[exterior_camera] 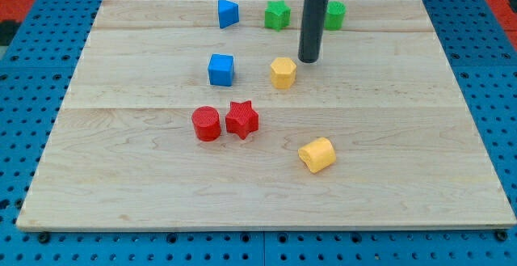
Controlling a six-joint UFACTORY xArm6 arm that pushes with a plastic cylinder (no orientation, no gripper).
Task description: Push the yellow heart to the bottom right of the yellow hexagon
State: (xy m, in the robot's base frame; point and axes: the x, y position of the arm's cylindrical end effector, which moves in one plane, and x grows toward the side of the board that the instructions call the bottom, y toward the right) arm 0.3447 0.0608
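Observation:
The yellow hexagon sits a little above the board's middle. The yellow heart lies lower down, to the hexagon's lower right and well apart from it. My tip is the lower end of a dark upright rod. It stands just right of the hexagon's upper edge, close to it with a small gap. It is far above the heart.
A blue cube sits left of the hexagon. A red cylinder and red star sit close together near the middle. A blue triangle, a green star and another green block line the top. The wooden board ends in a blue pegboard.

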